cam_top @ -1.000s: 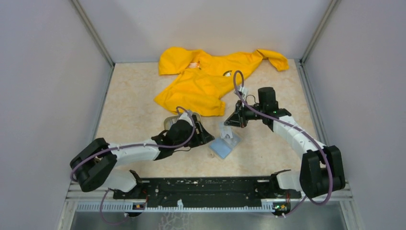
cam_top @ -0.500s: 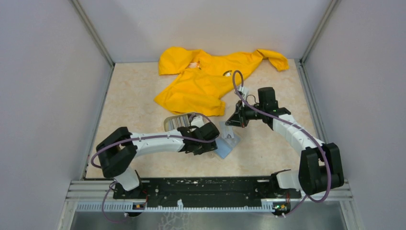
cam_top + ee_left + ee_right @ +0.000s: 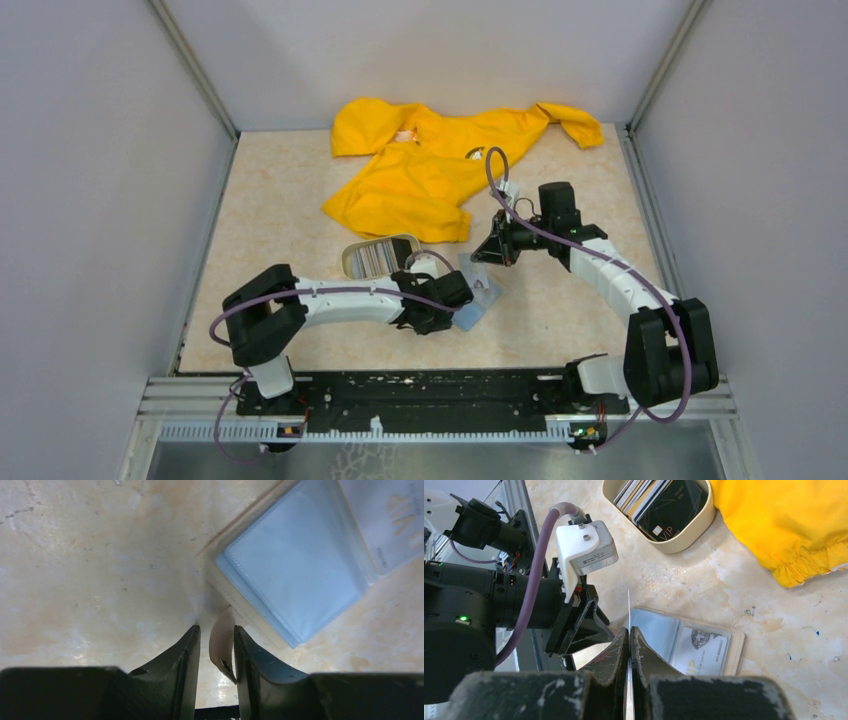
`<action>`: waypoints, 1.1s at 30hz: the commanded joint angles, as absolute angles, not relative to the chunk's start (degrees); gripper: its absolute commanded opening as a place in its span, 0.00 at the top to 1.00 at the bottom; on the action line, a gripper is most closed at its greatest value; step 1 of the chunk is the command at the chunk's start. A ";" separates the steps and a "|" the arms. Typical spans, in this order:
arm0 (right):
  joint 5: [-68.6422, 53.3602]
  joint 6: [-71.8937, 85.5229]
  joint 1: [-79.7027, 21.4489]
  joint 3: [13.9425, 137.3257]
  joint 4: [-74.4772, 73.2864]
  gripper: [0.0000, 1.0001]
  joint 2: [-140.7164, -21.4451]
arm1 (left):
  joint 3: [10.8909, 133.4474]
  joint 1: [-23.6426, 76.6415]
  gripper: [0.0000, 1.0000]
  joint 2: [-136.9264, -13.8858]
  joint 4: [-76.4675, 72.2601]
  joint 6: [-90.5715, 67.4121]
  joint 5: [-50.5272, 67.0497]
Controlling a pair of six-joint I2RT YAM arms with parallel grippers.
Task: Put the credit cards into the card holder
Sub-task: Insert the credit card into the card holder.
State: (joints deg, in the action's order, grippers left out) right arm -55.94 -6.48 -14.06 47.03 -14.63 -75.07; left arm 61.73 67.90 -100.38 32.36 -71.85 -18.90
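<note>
left gripper [image 3: 216, 630] has arrived at card holder [image 3: 295, 575] corner, jaws narrowed around its tab [image 3: 222, 642], unclamped; holder nearly anchored for loading.

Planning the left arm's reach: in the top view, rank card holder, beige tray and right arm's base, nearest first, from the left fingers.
1. card holder, right at the left fingers.
2. beige tray, farther back, to the left.
3. right arm's base, near edge, right side.

Card holder [image 3: 295, 570] with glossy clear-plastic pockets; matt yellow cloth [image 3: 430, 170]
</note>
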 commanded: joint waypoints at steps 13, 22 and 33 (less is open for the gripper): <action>-59.94 -5.08 -13.62 47.55 -10.62 1.00 -76.42 | 57.91 67.19 0.90 -95.75 34.54 -58.84 -29.57; -63.49 -2.98 -13.63 45.35 -7.61 1.00 -83.65 | 47.73 62.78 0.85 -86.20 19.22 -41.73 -27.34; -61.38 15.75 -13.91 35.08 13.47 1.00 -87.64 | 35.50 62.41 0.36 -70.13 0.11 -32.98 -20.67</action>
State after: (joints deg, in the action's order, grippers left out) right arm -61.17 8.23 -14.09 36.73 2.35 -88.01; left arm 40.32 62.48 -77.03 11.99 -38.35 -24.67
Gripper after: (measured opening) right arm 0.007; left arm 0.602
